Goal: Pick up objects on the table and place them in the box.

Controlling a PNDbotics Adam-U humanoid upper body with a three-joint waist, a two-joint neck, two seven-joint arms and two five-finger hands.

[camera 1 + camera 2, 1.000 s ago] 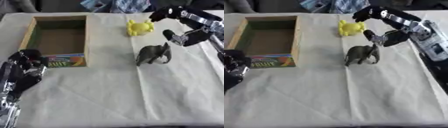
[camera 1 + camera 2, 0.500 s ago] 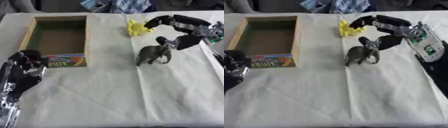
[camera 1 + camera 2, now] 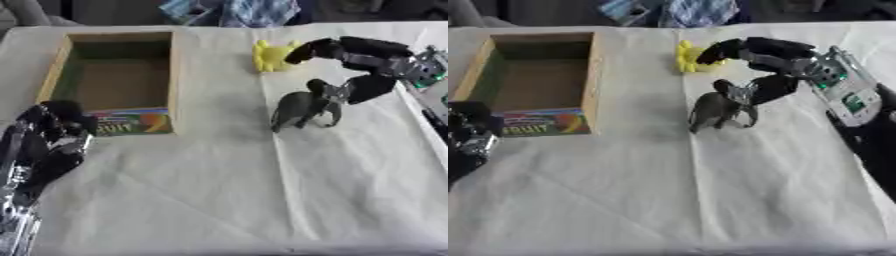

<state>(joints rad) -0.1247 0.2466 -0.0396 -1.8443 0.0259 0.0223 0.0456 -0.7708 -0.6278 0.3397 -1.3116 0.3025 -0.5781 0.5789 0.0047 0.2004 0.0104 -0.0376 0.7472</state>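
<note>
We see 2 arms, mostly black. The right hand (image 3: 773, 56) has glossy black fingers (image 3: 721, 49) and a silver-grey wrist block with small green markings (too small for us to read). The left hand (image 3: 54, 131) is black too, with silver metal parts glinting along its forearm.

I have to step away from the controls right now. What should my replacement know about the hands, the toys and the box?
Right hand: open, fingers arched over the elephant, thumb at its head; nothing gripped yet.
Left hand: idle at the lower left, fingers curled, holding nothing.
Elephant stands on the cloth right of the box; yellow toy lies behind it.
Done: nothing, box holds no toys.
Left: both toys into the box.
</note>
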